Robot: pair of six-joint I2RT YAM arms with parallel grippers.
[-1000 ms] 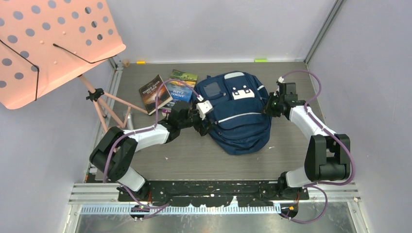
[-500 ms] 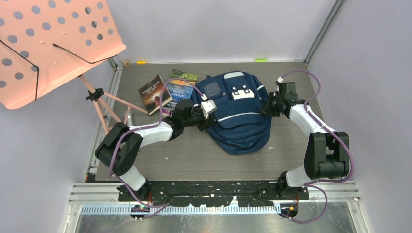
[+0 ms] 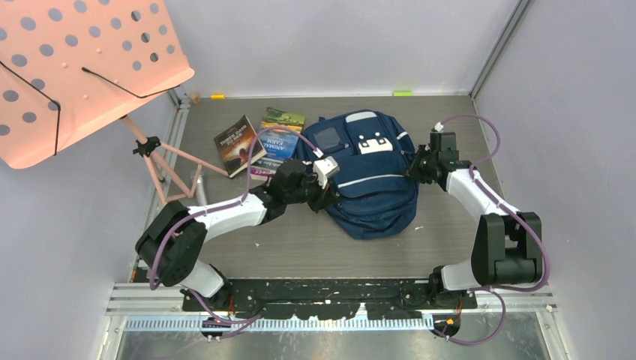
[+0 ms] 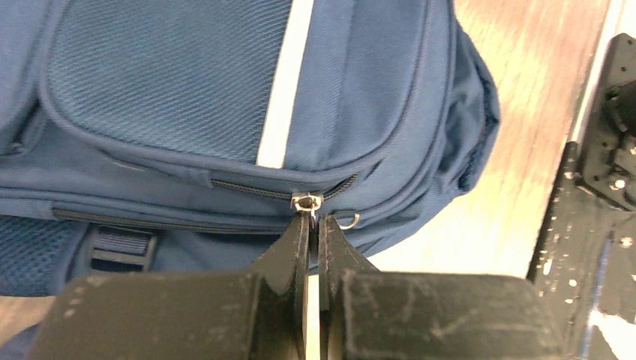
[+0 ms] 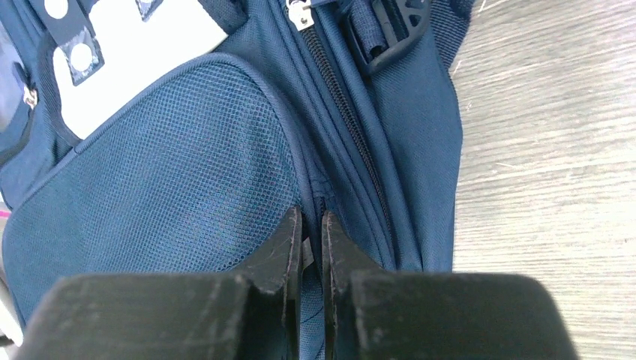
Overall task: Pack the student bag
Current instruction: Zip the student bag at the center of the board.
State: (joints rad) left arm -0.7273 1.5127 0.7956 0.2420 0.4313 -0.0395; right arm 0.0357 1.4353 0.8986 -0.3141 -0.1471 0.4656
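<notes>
Student bag (image 3: pixel 367 176) lies flat mid-table, with at least 3 books (image 3: pixel 259 139) just beside it. My left gripper (image 4: pixel 313 225) is pinched shut on the zipper pull (image 4: pixel 306 202), and my right gripper (image 5: pixel 311 229) is clamped on the bag's side-seam fabric. I judge we're at the unzipping step. Next I drag the pull along its track while the right anchors.

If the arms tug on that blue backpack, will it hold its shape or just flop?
Probably floppy: the backpack is soft fabric, slumped and creased on the table. It likely stretches before sliding, since the right gripper only pinches a side seam. The zipper pull in the left gripper may drag cloth along.
</notes>
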